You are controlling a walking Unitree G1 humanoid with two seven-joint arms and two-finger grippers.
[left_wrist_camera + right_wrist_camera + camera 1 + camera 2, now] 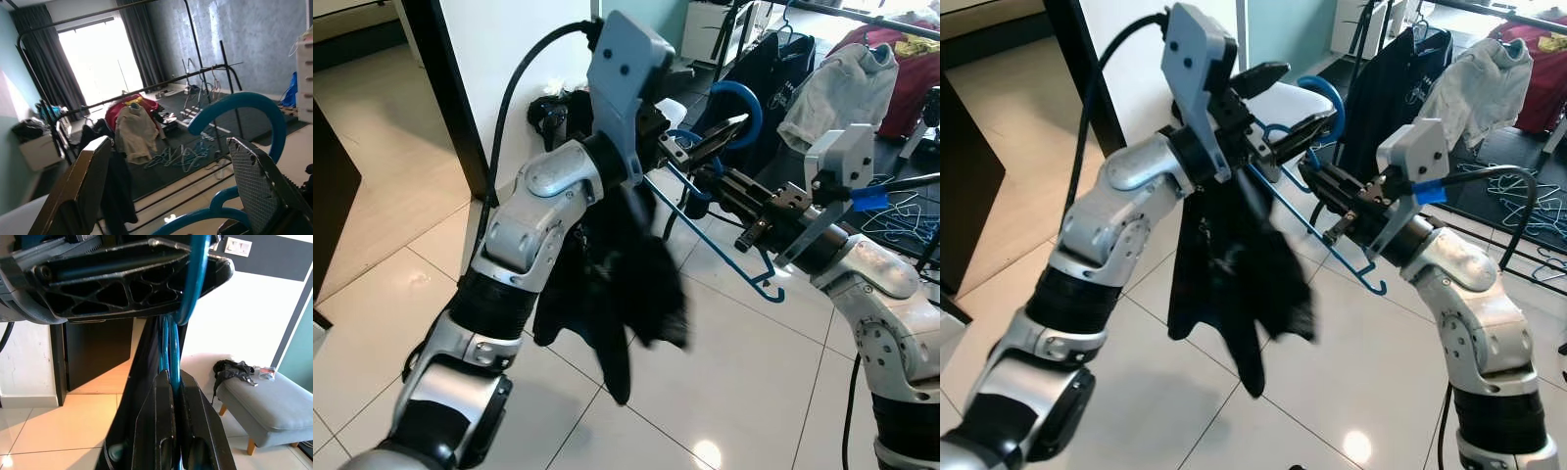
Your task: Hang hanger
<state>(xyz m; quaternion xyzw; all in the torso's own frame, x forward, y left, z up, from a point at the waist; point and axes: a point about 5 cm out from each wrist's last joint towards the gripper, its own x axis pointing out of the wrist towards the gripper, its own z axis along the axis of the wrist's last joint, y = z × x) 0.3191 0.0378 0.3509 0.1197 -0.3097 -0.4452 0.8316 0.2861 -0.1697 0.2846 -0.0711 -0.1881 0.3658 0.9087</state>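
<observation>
The black garment [607,294] hid much of the blue hanger [724,235] and was motion-blurred at its lower edge. The left hand [1283,132] partly covered the hanger's hook. Loose hangers on the floor [901,217] were too small to count.
</observation>
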